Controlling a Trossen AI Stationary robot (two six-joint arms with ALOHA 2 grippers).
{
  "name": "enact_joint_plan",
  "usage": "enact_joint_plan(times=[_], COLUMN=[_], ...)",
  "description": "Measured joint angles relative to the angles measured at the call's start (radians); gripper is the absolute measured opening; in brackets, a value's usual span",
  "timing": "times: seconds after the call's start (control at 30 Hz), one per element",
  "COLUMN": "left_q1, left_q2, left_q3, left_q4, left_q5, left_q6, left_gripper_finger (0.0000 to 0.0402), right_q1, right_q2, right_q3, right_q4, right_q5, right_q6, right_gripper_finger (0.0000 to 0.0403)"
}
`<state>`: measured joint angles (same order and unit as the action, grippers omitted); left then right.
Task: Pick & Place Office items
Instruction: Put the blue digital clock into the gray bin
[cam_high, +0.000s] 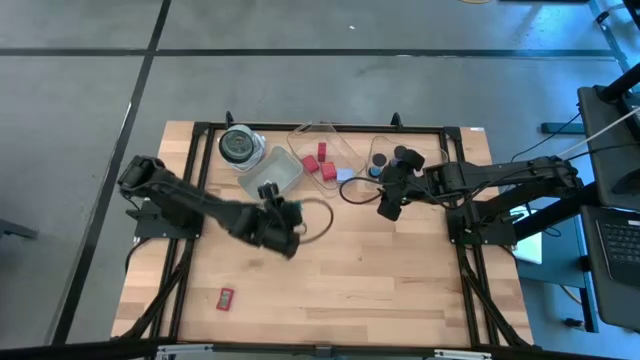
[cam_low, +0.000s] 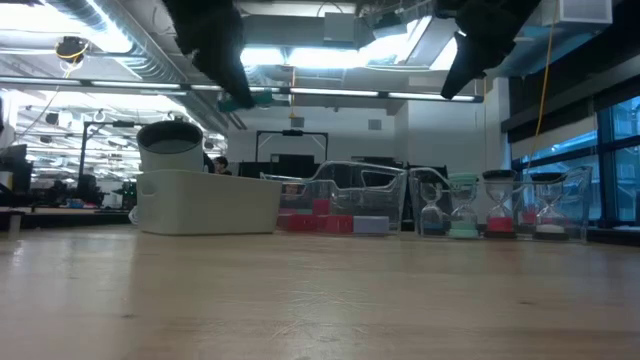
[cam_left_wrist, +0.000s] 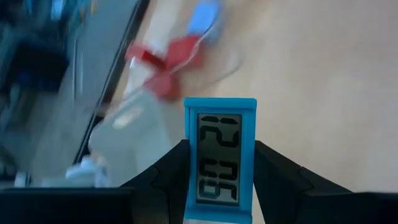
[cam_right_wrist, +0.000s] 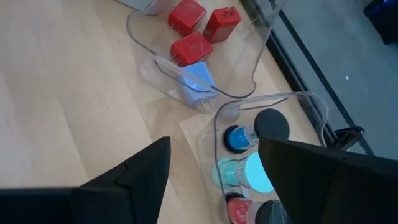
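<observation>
The wooden table (cam_high: 400, 270) is carrying everything, with most pieces crowding its far edge. A white bin (cam_high: 268, 174) is sitting there beside a round jar (cam_high: 238, 146) with a dark lid. Next to them a clear tray (cam_high: 330, 150) is holding three red blocks (cam_right_wrist: 202, 28) and a pale-blue rectangle (cam_right_wrist: 198, 77); a second clear tray (cam_right_wrist: 273, 102) is holding small sand timers (cam_low: 500, 208) with coloured ends. A lone red piece (cam_high: 226, 297) is lying near the front left edge, well apart from the rest.

The left arm is reaching diagonally over the table's middle, its left gripper (cam_left_wrist: 219, 180) pinching a small blue digital clock (cam_left_wrist: 219, 158) raised above the wood. The right arm is stretching in from the right, its right gripper (cam_right_wrist: 214, 180) hanging above the timer tray, fingers spread and holding nothing.
</observation>
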<state>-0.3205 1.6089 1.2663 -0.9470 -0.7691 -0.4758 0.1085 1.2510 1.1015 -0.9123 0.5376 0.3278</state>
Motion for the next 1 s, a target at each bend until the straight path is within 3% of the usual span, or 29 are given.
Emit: enact_joint_plan(times=[0.17,0.33,0.47,0.77,1.0], left_q1=[0.133,0.25,0.334,0.467,0.486], left_q2=[0.0,0.0,0.0,0.001,0.002], left_q3=[0.0,0.0,0.0,0.0,-0.034], left_q4=[-0.07,-0.071,-0.07,-0.067,-0.033], left_q5=[0.035,0.047,0.112,0.183,0.172], left_q6=[-0.048,0.002,0.048,0.07,0.058], left_gripper_finger=[0.0141,0.0141,0.0141,0.0141,0.0141], right_q1=[0.0,0.0,0.0,0.0,0.0], right_q2=[0.0,0.0,0.0,0.0,0.0], right_q3=[0.0,0.0,0.0,0.0,0.0], right_q4=[0.0,0.0,0.0,0.0,0.0], right_q5=[0.005,0.005,0.004,0.004,0.004], right_q6=[0.001,0.005,0.005,0.006,0.008], right_gripper_finger=[0.0249,0.0249,0.0249,0.0249,0.0249])
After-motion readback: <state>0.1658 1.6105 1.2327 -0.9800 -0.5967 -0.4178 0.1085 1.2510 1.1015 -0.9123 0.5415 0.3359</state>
